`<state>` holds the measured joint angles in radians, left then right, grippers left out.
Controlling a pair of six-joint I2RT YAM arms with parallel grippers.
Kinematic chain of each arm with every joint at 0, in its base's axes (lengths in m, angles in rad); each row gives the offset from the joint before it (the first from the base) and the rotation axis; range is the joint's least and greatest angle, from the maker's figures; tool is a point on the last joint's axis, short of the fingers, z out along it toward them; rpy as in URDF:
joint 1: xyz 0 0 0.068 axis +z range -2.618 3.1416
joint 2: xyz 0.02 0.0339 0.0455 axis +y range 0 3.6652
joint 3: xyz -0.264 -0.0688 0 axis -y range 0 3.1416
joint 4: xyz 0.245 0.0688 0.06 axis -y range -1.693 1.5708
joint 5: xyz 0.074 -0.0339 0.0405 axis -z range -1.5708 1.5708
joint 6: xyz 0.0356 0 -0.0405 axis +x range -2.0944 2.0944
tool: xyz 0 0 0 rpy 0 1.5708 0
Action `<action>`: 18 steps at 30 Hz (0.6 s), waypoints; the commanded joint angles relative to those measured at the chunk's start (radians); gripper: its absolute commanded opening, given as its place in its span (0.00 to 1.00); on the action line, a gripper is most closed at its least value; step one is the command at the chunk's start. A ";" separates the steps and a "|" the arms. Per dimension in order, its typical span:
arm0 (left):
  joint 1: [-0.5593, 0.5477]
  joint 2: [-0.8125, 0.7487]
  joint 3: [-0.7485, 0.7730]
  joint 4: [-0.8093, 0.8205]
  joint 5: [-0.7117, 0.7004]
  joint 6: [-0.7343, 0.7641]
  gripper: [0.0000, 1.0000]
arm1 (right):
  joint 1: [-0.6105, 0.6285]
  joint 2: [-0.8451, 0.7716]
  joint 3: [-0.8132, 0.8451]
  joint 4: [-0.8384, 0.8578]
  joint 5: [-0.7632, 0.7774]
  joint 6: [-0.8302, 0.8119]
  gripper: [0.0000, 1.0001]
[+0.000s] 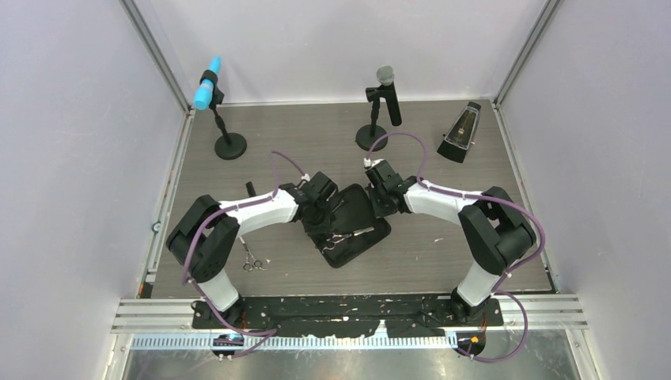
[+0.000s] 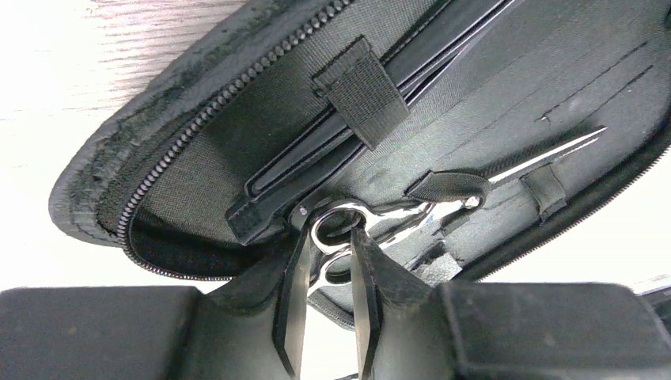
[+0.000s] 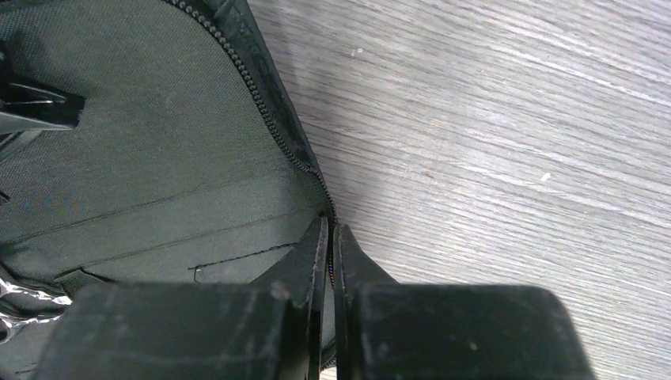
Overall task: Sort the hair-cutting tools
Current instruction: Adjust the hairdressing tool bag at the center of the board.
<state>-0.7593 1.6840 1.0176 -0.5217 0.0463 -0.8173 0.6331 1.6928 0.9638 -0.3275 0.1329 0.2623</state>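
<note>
Silver scissors (image 2: 396,214) sit strapped in black zip case (image 2: 206,142). Left gripper (image 2: 330,237) jaws clamp their handle ring; right gripper (image 3: 330,229) jaws pinch case rim. Strap (image 2: 447,186) may snag blades.

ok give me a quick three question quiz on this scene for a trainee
1. True or false: both pairs of scissors lie inside the open case.
2. What does the right gripper pinch? A) a microphone base B) the case's zip edge C) the comb
3. Fill in: the ___ gripper's fingers close around the handle ring of the scissors in the case.

Key
1. False: the scissors on the table lie outside it.
2. B
3. left, meaning the left gripper.
</note>
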 commanded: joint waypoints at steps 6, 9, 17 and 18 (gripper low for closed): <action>-0.027 -0.076 -0.097 0.290 0.077 -0.103 0.26 | 0.083 -0.075 -0.033 0.013 -0.200 0.084 0.16; -0.028 -0.089 -0.111 0.281 0.074 -0.098 0.24 | 0.102 -0.146 -0.039 -0.001 -0.163 0.070 0.31; -0.034 -0.109 -0.147 0.284 0.068 -0.107 0.25 | 0.205 -0.235 -0.016 -0.063 -0.139 0.100 0.44; -0.037 -0.112 -0.151 0.286 0.066 -0.108 0.25 | 0.225 -0.233 -0.019 -0.059 -0.137 0.124 0.44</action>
<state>-0.7811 1.6039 0.8845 -0.3271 0.0883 -0.9070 0.8032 1.4811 0.9180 -0.3965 0.0448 0.3130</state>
